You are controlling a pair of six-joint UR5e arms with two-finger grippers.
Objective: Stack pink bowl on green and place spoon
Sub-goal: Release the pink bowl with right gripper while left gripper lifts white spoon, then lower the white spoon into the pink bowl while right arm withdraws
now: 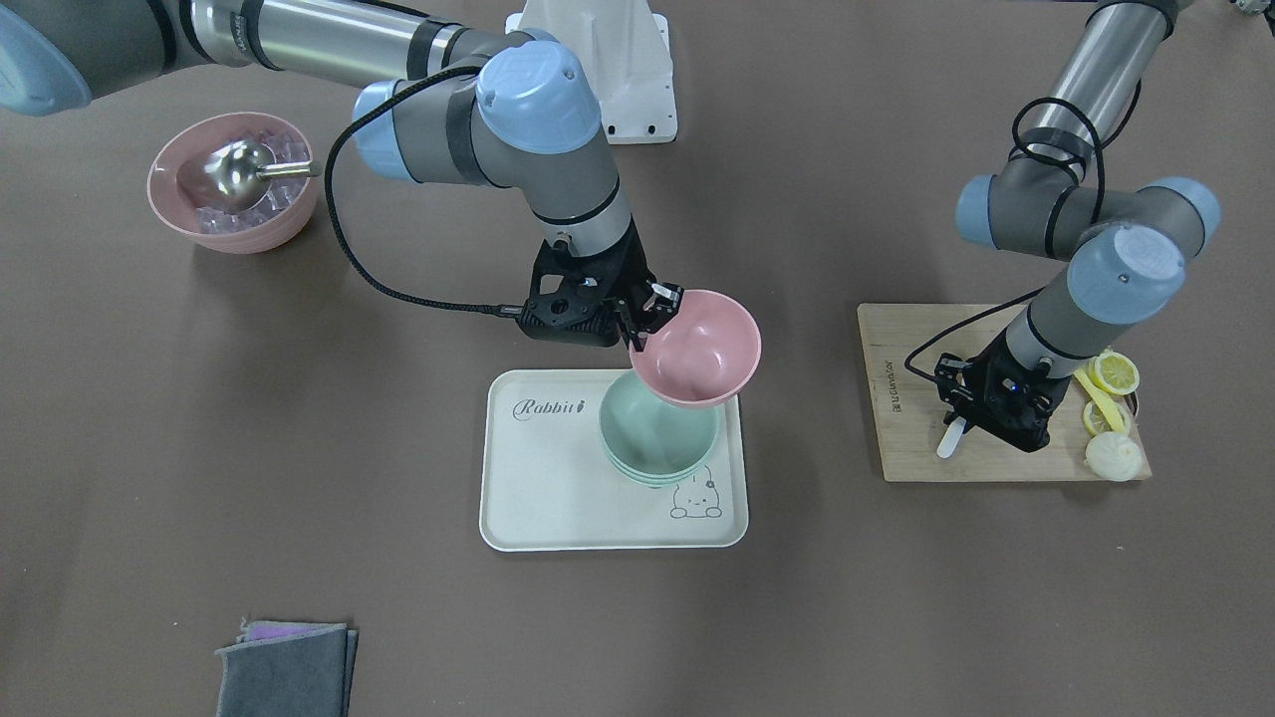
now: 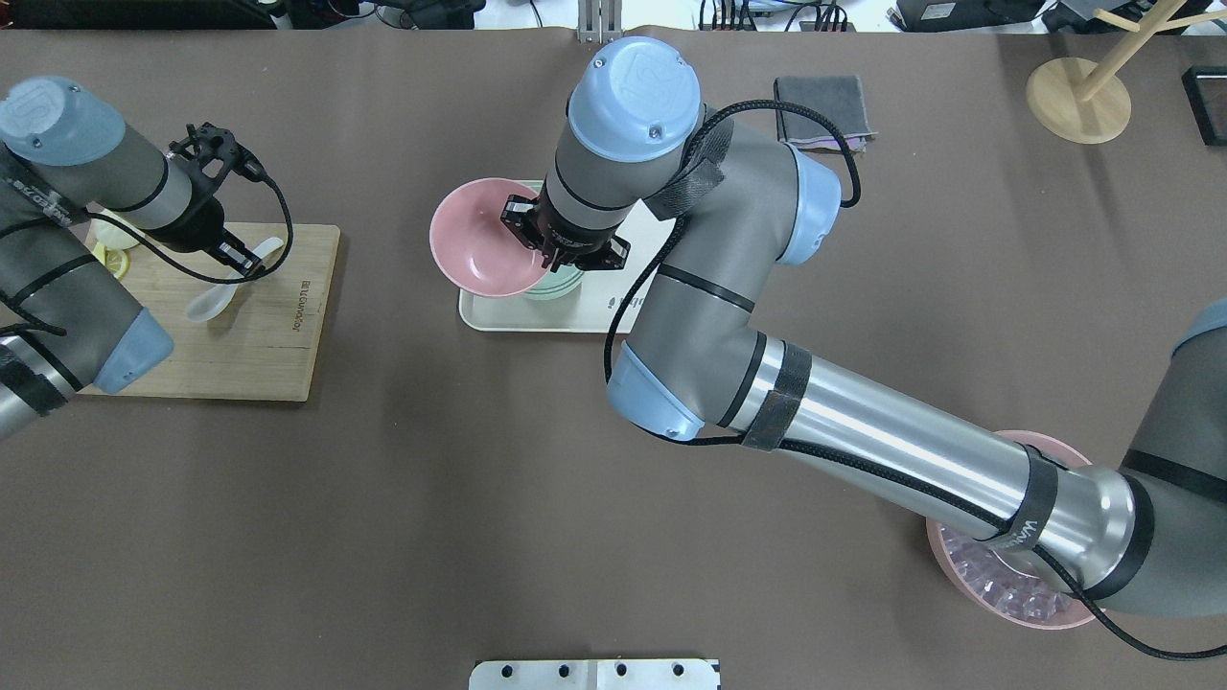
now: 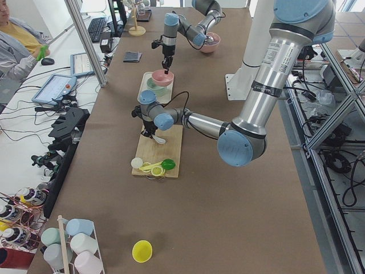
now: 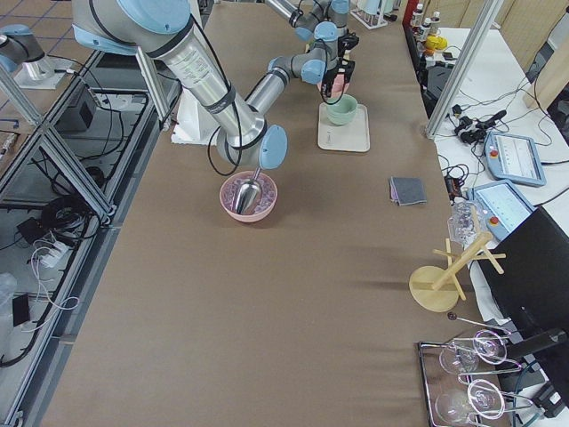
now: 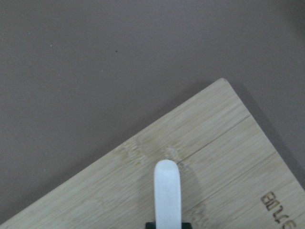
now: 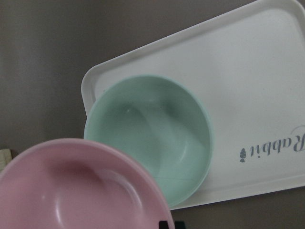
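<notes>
The brown table (image 1: 896, 597) carries everything you work with. Your right arm (image 1: 538, 110) reaches across to the middle of it, and your left arm (image 1: 1086, 229) bends down over the wooden cutting board (image 1: 916, 349).

The white tray (image 1: 538, 498) lies mid-table. Well apart from it, near the right arm's base, a second pink bowl (image 1: 199, 224) holds ice cubes and a metal scoop (image 1: 234, 169).

Your right gripper (image 1: 652, 317) is clamped on the rim of the pink bowl (image 1: 702, 344). The bowl hangs tilted in the air, over the tray's edge on the left arm's side. It overlaps the green bowl (image 1: 652, 438) below without being seated in it. The green bowl stands upright on the tray, beside the printed rabbit.

Your left gripper (image 1: 961, 423) is closing around the handle of the white spoon (image 2: 216, 299), over the board. You cannot tell from these views whether the spoon touches the wood.

Lemon slices (image 1: 1114, 371) lie at the board's far end from the tray.
</notes>
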